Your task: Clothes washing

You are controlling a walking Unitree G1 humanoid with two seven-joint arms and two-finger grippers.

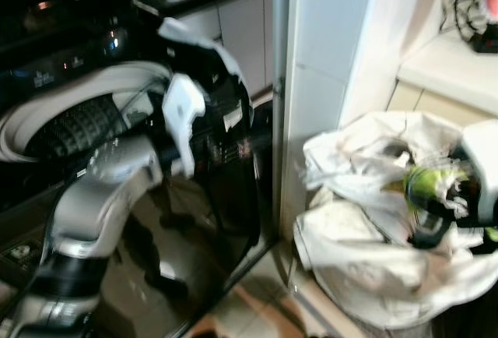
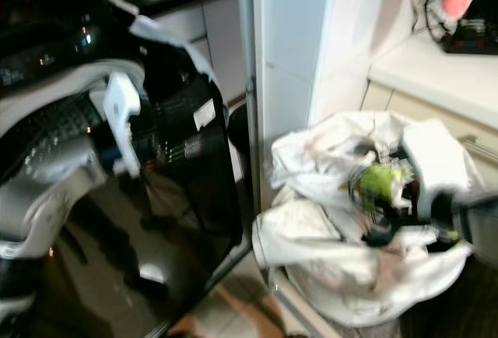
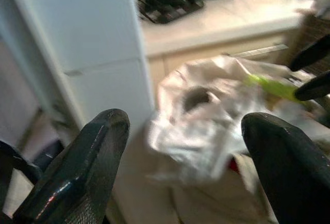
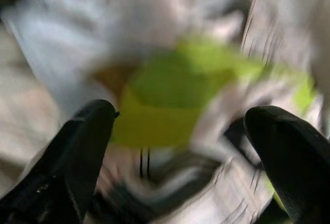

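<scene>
A household robot reaches into a laundry basket (image 1: 366, 276) heaped with pale, crumpled clothes (image 1: 350, 221) as it works through a load of washing. Its right gripper (image 4: 178, 146) hangs directly above the pile, its two black fingers (image 4: 82, 152) spread wide and holding nothing, with a bright green-and-white garment (image 4: 175, 100) lying between and just beyond them. From the head cameras that garment (image 1: 428, 186) sits near the top of the heap, toward the basket's far right rim, with the right arm's white housing just beside it.

The basket stands on the floor at the foot of a white cabinet (image 1: 327, 58), beside the dark, glossy front of a top-loading washing machine (image 1: 187, 221). The machine's lid is up and its drum (image 1: 74, 124) is exposed at the near left.

The left gripper (image 3: 191, 167) is also open and empty, its fingers (image 3: 87, 162) pointed across at the basket while the silver left arm (image 1: 101, 198) is held up in front of the washer.

The step in hand looks to be the pick-up of a garment from the basket. The next move appears to call for the right gripper to sink into the cloth and close on a good fold of the green piece, then lift it clear and carry it left over the washer's open rim. The pictures are blurred, so finer details cannot be made out.
</scene>
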